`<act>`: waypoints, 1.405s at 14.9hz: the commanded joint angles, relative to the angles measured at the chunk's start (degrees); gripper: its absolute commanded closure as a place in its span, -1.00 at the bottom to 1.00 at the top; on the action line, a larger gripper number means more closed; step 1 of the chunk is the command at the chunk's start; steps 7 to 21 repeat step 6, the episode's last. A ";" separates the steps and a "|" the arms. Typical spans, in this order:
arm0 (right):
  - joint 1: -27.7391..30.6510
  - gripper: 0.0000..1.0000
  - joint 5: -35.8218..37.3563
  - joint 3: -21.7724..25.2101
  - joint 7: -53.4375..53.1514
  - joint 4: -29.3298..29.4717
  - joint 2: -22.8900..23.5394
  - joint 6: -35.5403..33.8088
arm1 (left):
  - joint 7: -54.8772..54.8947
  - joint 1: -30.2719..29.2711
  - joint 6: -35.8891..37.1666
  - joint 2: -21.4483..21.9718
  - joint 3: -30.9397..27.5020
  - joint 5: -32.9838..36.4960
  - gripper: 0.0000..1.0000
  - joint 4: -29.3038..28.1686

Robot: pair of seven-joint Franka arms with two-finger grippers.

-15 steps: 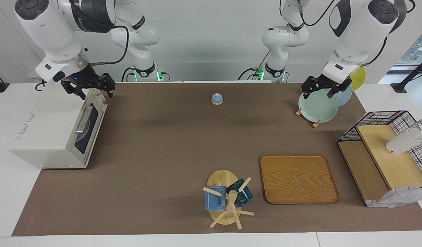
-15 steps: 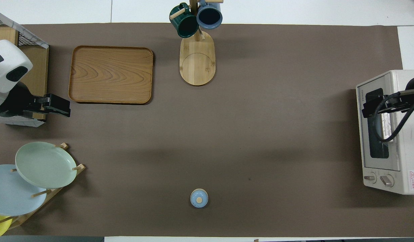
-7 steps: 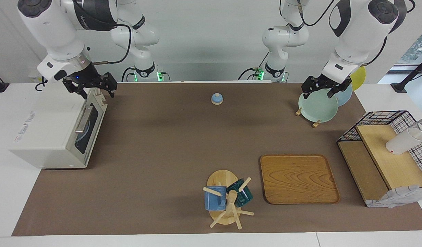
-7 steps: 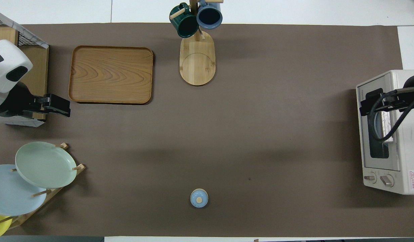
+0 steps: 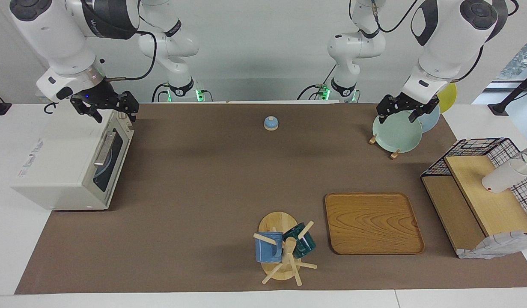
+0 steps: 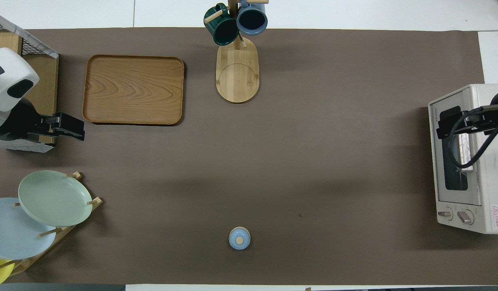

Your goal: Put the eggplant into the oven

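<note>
Facing view first: my right gripper (image 5: pixel 110 112) hangs over the door side of the boxy off-white toaster oven (image 5: pixel 53 169), its fingers spread wide with nothing between them and touching nothing. That oven sits at the right arm's end of the table, its dark glass door (image 5: pixel 108 158) shut and the metal bar handle (image 5: pixel 102 149) across it. From overhead, the same gripper (image 6: pixel 449 128) shows over the door, a black cable (image 6: pixel 469 151) looping beneath it.

My left gripper (image 5: pixel 402 110) hovers beyond the pale green plate (image 5: pixel 397 133) standing in a wooden plate rack (image 5: pixel 382 144), fingers likewise apart and empty; I cannot tell from this angle whether a fingertip grazes the plate's rim. A light blue plate (image 5: pixel 431 118) and a yellow plate (image 5: pixel 448 95) stand just beside it in that rack.

Between the two arms, near the robots, sits a small blue domed lid with a wooden knob (image 5: pixel 270 123). Farther out lie a rectangular wooden tray (image 5: pixel 372 222) and a wooden mug tree (image 5: pixel 284 252) carrying a blue mug (image 5: pixel 267 248) and a dark green mug (image 5: pixel 301 242). A wire-and-wood shelf (image 5: pixel 481 192) stands at the left arm's end.

I cannot see the eggplant in either view.
</note>
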State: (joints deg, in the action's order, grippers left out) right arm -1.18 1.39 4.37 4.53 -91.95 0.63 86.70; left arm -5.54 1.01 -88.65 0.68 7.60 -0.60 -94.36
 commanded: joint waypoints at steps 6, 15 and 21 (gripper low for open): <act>0.47 -1.00 0.02 -0.24 -0.40 -0.16 -0.28 0.57 | 0.17 -0.22 0.50 0.64 0.13 1.21 -1.00 -0.03; 0.47 -1.00 0.02 -0.24 -0.40 -0.16 -0.28 0.57 | 0.17 -0.22 0.50 0.64 0.13 1.21 -1.00 -0.03; 0.47 -1.00 0.02 -0.24 -0.40 -0.16 -0.28 0.57 | 0.17 -0.22 0.50 0.64 0.13 1.21 -1.00 -0.03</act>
